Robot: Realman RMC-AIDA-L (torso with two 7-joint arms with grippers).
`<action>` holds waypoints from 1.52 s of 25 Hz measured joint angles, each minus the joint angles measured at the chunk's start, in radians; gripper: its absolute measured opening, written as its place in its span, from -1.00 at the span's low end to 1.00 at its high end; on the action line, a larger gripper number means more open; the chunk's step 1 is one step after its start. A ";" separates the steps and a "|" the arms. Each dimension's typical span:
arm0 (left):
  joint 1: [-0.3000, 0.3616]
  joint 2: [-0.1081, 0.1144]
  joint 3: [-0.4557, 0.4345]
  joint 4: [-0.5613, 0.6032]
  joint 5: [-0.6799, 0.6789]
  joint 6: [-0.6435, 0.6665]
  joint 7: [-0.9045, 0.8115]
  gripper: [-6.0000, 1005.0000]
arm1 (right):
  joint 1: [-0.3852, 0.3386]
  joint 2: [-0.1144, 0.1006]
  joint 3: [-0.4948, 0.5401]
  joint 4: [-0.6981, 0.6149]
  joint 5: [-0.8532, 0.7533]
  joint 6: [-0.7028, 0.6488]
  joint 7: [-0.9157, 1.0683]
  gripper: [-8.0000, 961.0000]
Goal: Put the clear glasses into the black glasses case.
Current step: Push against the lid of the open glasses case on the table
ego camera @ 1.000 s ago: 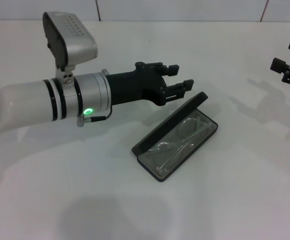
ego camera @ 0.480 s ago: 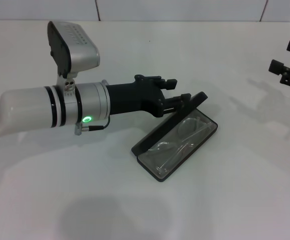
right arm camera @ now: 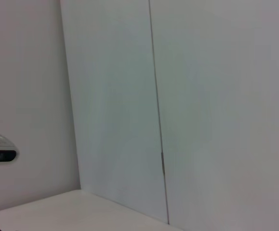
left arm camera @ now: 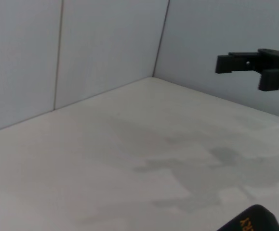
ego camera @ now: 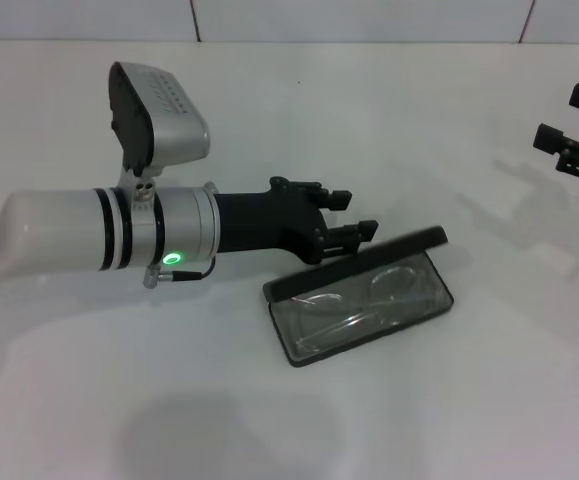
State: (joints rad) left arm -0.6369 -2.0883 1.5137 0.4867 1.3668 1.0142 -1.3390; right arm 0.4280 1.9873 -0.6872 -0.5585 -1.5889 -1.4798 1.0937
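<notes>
The black glasses case looks like matt hard plastic, with glossy see-through clear glasses inside it. The left gripper is matt black plastic on a smooth, shiny white and silver arm. The table is plain, smooth, matt white.

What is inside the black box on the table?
The clear glasses lie inside the black glasses case, on its grey lining. The lid is partly up, with the left gripper behind it. Nothing else shows inside.
</notes>
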 joint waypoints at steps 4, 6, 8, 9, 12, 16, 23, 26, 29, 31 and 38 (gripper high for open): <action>0.003 0.000 0.000 0.001 0.013 0.022 0.001 0.09 | 0.000 0.001 0.000 0.000 0.000 0.004 0.000 0.60; 0.004 -0.001 0.000 0.001 0.017 0.027 0.005 0.09 | 0.000 0.001 0.000 0.001 0.000 0.005 0.000 0.58; 0.005 -0.001 0.000 0.000 0.017 0.027 0.007 0.09 | 0.000 0.002 -0.002 0.001 0.000 0.007 0.000 0.56; 0.005 -0.001 0.000 0.000 0.017 0.028 0.008 0.09 | 0.000 0.003 -0.009 0.001 -0.001 0.007 0.001 0.55; 0.007 -0.001 -0.010 0.011 0.011 0.035 0.010 0.09 | 0.000 -0.002 -0.070 -0.006 -0.003 -0.013 0.005 0.53; 0.030 0.000 -0.104 0.035 -0.027 0.080 0.039 0.09 | 0.000 -0.016 -0.233 -0.074 -0.009 -0.066 0.014 0.49; 0.119 0.004 -0.230 0.040 -0.196 0.246 0.186 0.09 | 0.031 0.032 -0.369 -0.286 -0.252 0.023 0.083 0.44; 0.128 0.005 -0.254 0.041 -0.199 0.268 0.194 0.09 | 0.058 0.029 -0.412 -0.302 -0.294 0.050 0.105 0.41; 0.133 0.005 -0.256 0.041 -0.200 0.272 0.196 0.09 | 0.102 0.026 -0.436 -0.295 -0.339 0.060 0.126 0.39; 0.134 0.005 -0.256 0.041 -0.200 0.273 0.198 0.09 | 0.124 0.032 -0.445 -0.293 -0.376 0.072 0.133 0.37; 0.136 0.004 -0.257 0.039 -0.201 0.273 0.215 0.09 | 0.162 0.033 -0.537 -0.279 -0.394 0.165 0.163 0.31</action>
State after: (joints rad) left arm -0.5012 -2.0840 1.2567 0.5260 1.1663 1.2871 -1.1236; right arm 0.5901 2.0199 -1.2242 -0.8371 -1.9825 -1.3152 1.2571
